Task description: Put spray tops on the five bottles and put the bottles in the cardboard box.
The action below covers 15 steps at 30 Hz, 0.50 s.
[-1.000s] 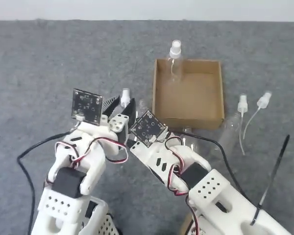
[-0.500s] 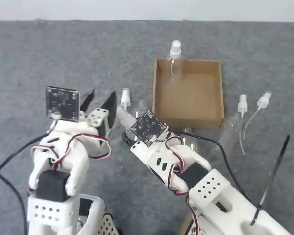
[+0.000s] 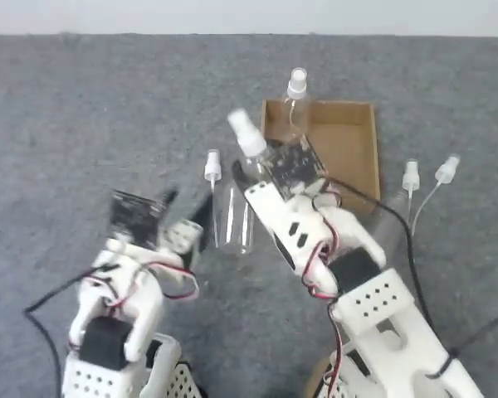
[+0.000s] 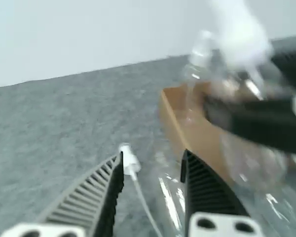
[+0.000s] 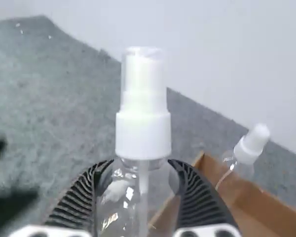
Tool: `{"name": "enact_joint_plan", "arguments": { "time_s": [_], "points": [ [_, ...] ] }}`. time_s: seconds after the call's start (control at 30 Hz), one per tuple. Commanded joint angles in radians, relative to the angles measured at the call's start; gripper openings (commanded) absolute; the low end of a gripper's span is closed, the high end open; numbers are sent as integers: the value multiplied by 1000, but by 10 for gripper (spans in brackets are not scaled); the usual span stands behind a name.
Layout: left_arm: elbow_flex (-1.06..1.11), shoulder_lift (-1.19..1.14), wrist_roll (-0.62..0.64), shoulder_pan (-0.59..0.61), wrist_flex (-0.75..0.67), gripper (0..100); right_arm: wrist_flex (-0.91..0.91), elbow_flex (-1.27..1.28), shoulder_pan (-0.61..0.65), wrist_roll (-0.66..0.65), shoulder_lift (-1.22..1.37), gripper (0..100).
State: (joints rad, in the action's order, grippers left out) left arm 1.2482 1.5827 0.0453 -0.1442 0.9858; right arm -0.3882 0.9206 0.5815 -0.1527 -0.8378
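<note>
- Left claw [image 4: 152, 157]: released, raised over the desk [image 3: 108, 99], near a spray top [image 4: 129, 162] lying there.
- Right claw [image 5: 142, 170]: clenched on a capped bottle [image 5: 143, 113], raised beside the left wall of the cardboard box [image 3: 319, 166].
- Risk: lowered too early, the capped bottle may strike that wall. Swung too far, it may topple the standing bottle [image 3: 296, 95] in the far corner.

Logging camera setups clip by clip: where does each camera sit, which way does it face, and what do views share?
High view: fixed above the arms' bases, looking down over the table; left arm and right arm show, the right tool gripping a capped bottle near the cardboard box.
Left wrist view: on the left arm, looking past its open left tool toward the box.
Right wrist view: on the right arm, looking along its tool at the gripped bottle.
Shared: all three show the box and that bottle.
</note>
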Motion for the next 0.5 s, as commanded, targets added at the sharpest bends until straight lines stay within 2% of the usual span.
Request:
{"name": "enact_joint_plan", "arguments": {
  "time_s": [0.0,0.17,0.47],
  "points": [
    [56,84,-52,-144,-34,182,-65,-190,-10,31,77,6],
    [70,89,-49,-163,-35,265,-170,-281,42,114,136,6],
    [104,89,-51,-161,-75,272,-308,-299,96,110,54,6]
  ]
}}
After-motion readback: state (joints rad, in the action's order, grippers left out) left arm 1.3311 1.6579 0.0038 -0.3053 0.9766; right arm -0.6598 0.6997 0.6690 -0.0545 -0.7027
